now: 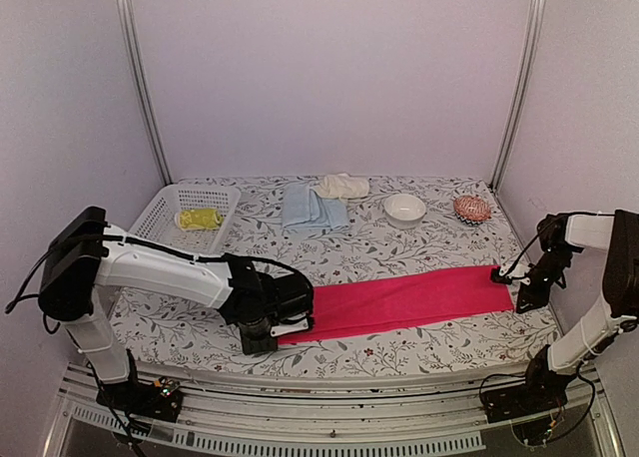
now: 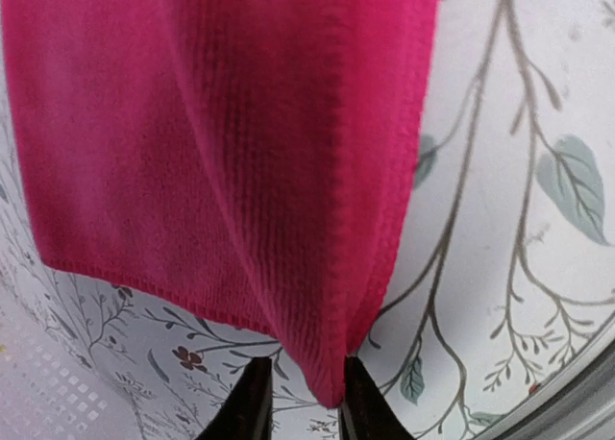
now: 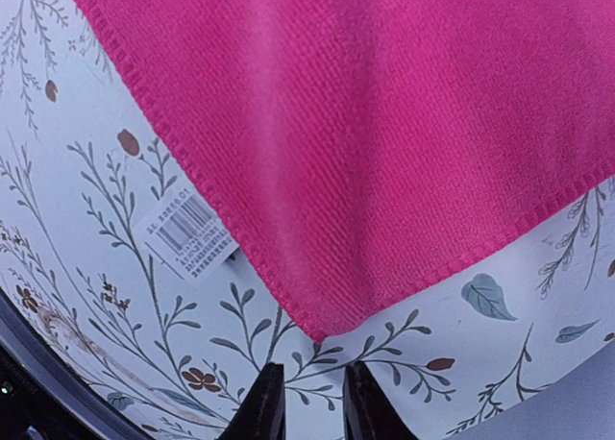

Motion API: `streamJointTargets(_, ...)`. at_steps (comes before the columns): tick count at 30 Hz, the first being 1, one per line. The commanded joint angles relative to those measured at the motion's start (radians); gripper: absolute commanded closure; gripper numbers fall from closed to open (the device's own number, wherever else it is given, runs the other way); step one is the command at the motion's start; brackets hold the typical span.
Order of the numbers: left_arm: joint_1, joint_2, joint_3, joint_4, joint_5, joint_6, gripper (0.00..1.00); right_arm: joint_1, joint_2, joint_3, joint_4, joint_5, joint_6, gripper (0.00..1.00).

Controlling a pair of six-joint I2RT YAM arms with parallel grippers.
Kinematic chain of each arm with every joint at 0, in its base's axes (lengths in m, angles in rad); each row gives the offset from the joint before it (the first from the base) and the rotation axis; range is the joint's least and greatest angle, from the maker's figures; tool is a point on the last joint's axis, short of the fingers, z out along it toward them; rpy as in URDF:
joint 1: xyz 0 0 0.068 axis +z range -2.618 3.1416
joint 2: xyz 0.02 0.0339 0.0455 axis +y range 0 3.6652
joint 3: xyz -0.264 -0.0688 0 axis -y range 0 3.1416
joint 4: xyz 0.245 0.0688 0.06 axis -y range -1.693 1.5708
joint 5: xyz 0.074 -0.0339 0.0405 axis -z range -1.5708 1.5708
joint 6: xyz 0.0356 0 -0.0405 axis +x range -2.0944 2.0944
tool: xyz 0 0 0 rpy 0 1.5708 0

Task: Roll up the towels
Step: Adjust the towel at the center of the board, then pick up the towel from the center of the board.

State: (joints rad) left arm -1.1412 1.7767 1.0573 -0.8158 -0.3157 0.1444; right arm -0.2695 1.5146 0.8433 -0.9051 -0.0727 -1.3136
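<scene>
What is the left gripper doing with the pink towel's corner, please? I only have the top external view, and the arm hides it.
Observer: On the left wrist view, the pink towel's corner tapers to a point between the left gripper's fingers. They stand slightly apart, with the table covering showing beside the corner.
Operator: Thank you. Is the right gripper on the other end?
Observer: Yes. On the right wrist view that corner lies flat just ahead of the right gripper, whose jaws are empty and slightly apart.
Operator: Is there anything else that I can't make out?
Observer: A white barcode label lies at the towel's hem, on the table covering.
</scene>
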Motion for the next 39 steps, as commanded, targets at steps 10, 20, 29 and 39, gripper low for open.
streamJointTargets(10, 0.371, -0.068, 0.205, 0.022, 0.136, -0.338, 0.64, -0.006, 0.069, 0.307, -0.100, -0.227, 0.199, 0.67)
streamJointTargets(20, 0.557, 0.034, 0.149, 0.216, 0.359, -0.529, 0.57, -0.007, 0.320, 0.426, -0.005, -0.352, 0.518, 0.66)
streamJointTargets(29, 0.582, 0.111, 0.129, 0.252, 0.450, -0.516, 0.63, -0.005, 0.422, 0.465, 0.044, -0.346, 0.560, 0.65)
streamJointTargets(39, 0.605, 0.100, 0.084, 0.249, 0.547, -0.484, 0.63, -0.006, 0.472, 0.517, 0.020, -0.404, 0.548, 0.65)
